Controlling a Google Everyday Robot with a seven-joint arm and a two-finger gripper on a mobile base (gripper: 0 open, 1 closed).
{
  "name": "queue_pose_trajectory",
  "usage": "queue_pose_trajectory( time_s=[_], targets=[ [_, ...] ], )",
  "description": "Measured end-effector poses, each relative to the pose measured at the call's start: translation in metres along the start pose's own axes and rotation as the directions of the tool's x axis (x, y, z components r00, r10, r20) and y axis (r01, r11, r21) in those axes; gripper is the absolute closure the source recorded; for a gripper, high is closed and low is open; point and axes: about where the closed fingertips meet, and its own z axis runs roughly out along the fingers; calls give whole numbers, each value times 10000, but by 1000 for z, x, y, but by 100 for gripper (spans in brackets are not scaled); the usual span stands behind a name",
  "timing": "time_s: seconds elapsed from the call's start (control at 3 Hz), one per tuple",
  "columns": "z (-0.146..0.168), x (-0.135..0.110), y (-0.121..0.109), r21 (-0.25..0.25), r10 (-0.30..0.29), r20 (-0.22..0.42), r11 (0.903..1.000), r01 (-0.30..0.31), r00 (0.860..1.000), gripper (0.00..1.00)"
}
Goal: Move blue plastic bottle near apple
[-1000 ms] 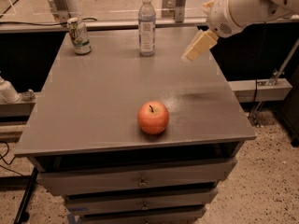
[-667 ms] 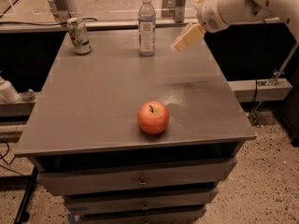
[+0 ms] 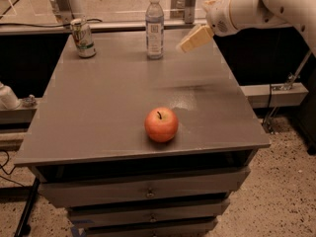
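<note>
The blue plastic bottle (image 3: 154, 27) stands upright near the back edge of the grey table (image 3: 98, 107), clear and bluish with a white cap and a pale label. The apple (image 3: 161, 124), red-orange with a dark stem, sits near the front edge, well apart from the bottle. My gripper (image 3: 190, 39) hangs on the white arm above the table's back right part, just right of the bottle at about label height, not touching it.
A green-and-white drink can (image 3: 83, 37) stands at the back left of the table. Drawers (image 3: 148, 191) are below the tabletop. A rail and metal posts (image 3: 64, 4) run behind the table. A white object (image 3: 7, 97) sits on the left ledge.
My gripper has moved left and slightly back, from over the table's right side to close beside the bottle. The bottle, apple and can have not moved.
</note>
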Motion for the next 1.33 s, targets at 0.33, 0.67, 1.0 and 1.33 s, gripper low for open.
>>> queue_pose_trajectory(
  time_s=[0.33, 0.67, 1.0, 1.33],
  targets=[
    [36, -9, 3, 11, 1177, 1127, 9929, -1186, 9866, 0],
    [72, -21, -5, 2, 1879, 1950, 9815, -1916, 9626, 0],
    [106, -26, -14, -37, 2252, 2144, 9732, -2298, 9504, 0],
    [134, -34, -21, -149, 2505, 2280, 9671, -2539, 9409, 0]
  ],
)
